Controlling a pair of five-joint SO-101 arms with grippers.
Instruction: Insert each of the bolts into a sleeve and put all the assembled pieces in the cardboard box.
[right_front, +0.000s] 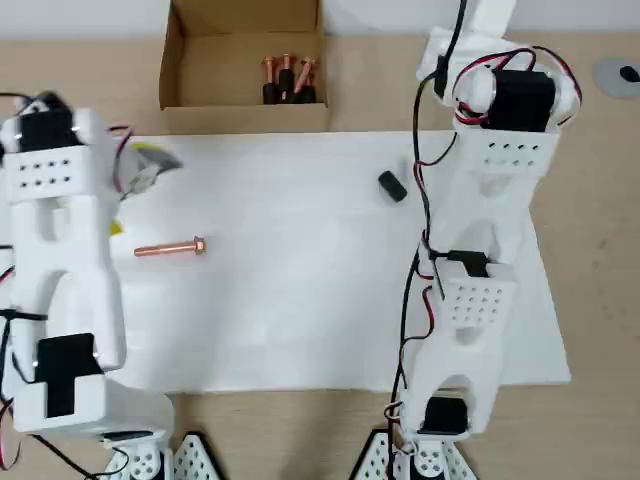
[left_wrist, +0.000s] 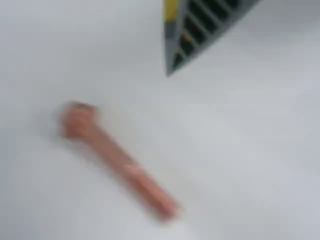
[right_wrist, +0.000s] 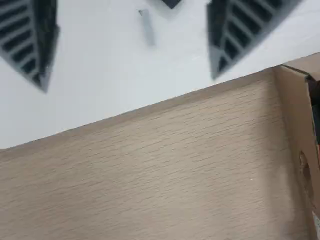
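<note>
A copper bolt (right_front: 170, 248) lies on its side on the white sheet (right_front: 300, 300), left of centre; in the left wrist view the bolt (left_wrist: 117, 160) rests a short way from one finger (left_wrist: 195, 35) of my left gripper. That left gripper (right_front: 145, 170) hovers open just beyond the bolt, holding nothing. A black sleeve (right_front: 392, 186) sits on the sheet's right part, near the right arm (right_front: 500, 130). My right gripper (right_wrist: 129, 80) is open and empty over the sheet's far edge. The cardboard box (right_front: 175, 60) holds three sleeved bolts (right_front: 288, 80).
The box stands on the bare wooden table (right_front: 590, 250) behind the sheet; its side (right_wrist: 300, 150) shows beside my right gripper. Both arm bases occupy the near edge. A small grey disc (right_front: 618, 75) lies at the far right.
</note>
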